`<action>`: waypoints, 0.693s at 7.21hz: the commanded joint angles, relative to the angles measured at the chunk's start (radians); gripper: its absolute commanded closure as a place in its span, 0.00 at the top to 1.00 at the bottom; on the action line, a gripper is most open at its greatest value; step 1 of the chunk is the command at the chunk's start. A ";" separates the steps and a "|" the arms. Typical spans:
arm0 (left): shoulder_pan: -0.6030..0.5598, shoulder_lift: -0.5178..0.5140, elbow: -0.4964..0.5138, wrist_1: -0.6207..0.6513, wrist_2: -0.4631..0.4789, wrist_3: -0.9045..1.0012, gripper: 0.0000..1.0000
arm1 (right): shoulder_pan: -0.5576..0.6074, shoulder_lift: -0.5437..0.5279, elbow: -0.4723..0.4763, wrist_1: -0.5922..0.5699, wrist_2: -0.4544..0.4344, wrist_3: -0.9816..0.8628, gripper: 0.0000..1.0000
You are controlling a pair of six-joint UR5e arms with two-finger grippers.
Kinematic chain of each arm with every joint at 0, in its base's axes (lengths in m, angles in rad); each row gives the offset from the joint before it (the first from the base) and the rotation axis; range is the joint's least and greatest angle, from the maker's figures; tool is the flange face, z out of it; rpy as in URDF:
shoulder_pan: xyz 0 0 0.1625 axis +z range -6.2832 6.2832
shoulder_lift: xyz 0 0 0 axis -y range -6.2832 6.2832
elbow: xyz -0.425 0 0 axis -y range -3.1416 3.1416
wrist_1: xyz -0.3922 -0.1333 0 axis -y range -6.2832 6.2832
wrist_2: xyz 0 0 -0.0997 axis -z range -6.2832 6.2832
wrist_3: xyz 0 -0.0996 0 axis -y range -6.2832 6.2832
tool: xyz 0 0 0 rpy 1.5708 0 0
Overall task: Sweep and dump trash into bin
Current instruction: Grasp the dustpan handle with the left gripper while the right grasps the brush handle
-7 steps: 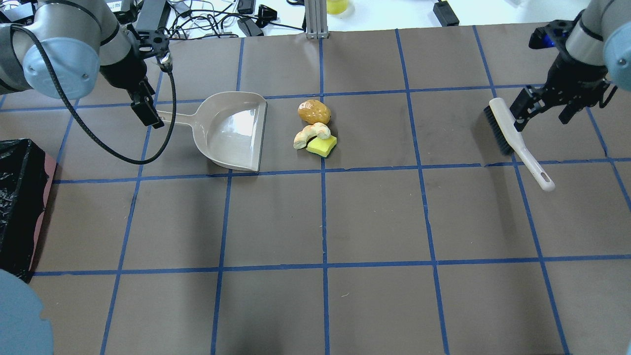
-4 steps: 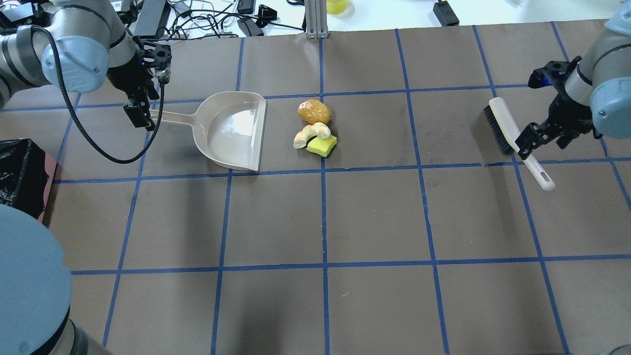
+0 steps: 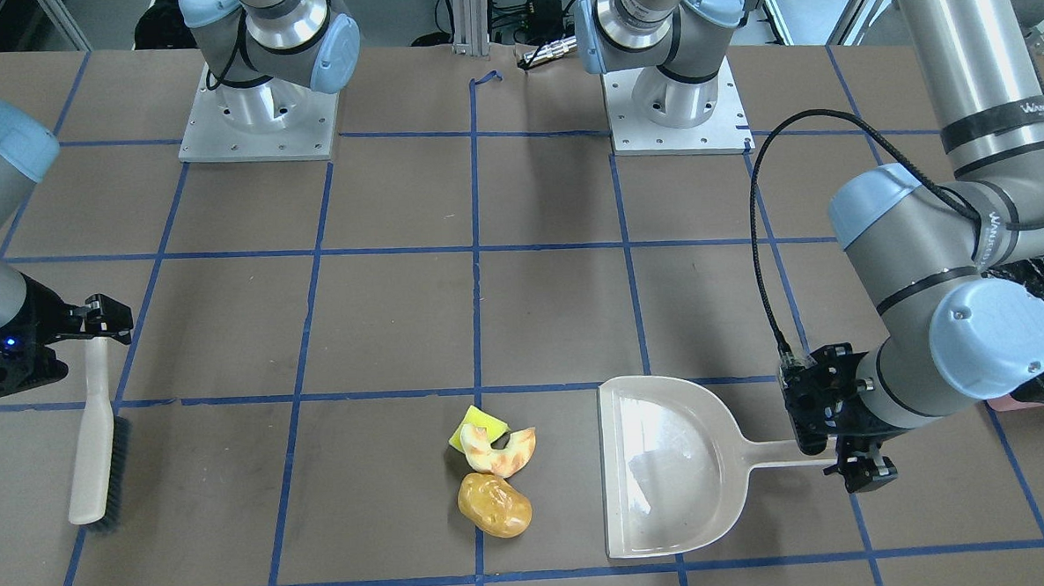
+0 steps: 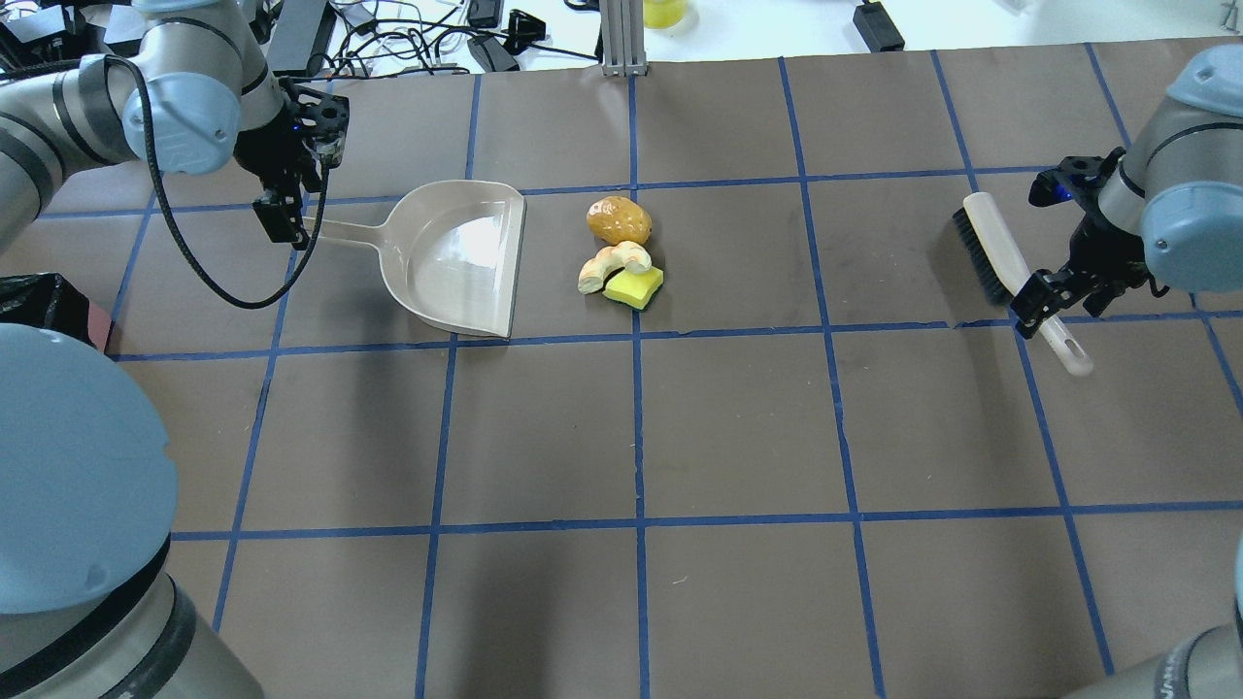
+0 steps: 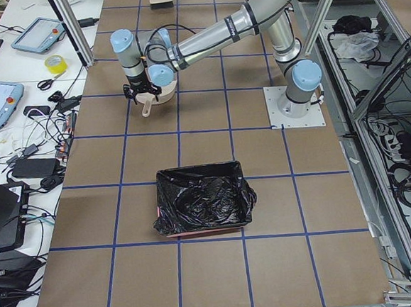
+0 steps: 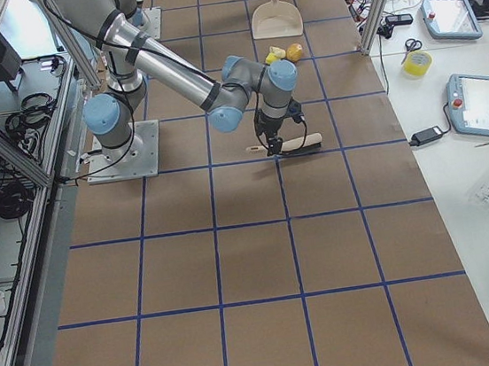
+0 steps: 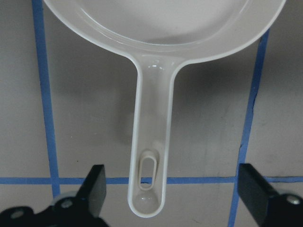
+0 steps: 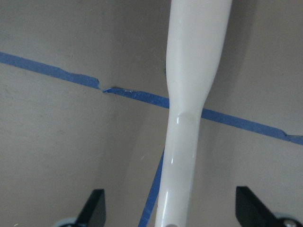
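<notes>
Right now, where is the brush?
In the overhead view the brush lies at the table's right side, its handle below the open fingers of the right gripper.

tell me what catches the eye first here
Three bright bits of trash sit clustered on the table, just off the open mouth of a beige dustpan. Each arm's open hand is above a handle: the left hand over the dustpan's, the right hand over that of a brush. A black-lined bin waits at the table's left end.

Brown worktop (image 4: 738, 437) with blue tape grid, beige dustpan (image 4: 456, 257), cream brush (image 4: 996, 245) with black bristles, yellow-green wedge (image 4: 636, 286), pale orange peel (image 4: 607, 262), amber lump (image 4: 619, 220), black-lined bin (image 5: 203, 200), pink base.
</notes>
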 commanded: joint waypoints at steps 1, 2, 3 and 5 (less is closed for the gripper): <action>-0.002 -0.025 -0.004 0.079 -0.004 0.006 1.00 | -0.002 0.004 0.013 0.002 -0.019 0.001 0.86; -0.002 -0.031 -0.009 0.081 -0.006 0.006 0.99 | -0.004 0.004 0.014 0.003 -0.022 0.002 0.77; 0.000 -0.031 -0.025 0.081 -0.035 0.006 0.99 | -0.011 0.005 0.014 0.006 -0.022 0.004 0.74; 0.037 -0.034 -0.059 0.081 -0.044 0.002 0.99 | -0.015 0.007 0.014 0.017 -0.022 0.005 0.74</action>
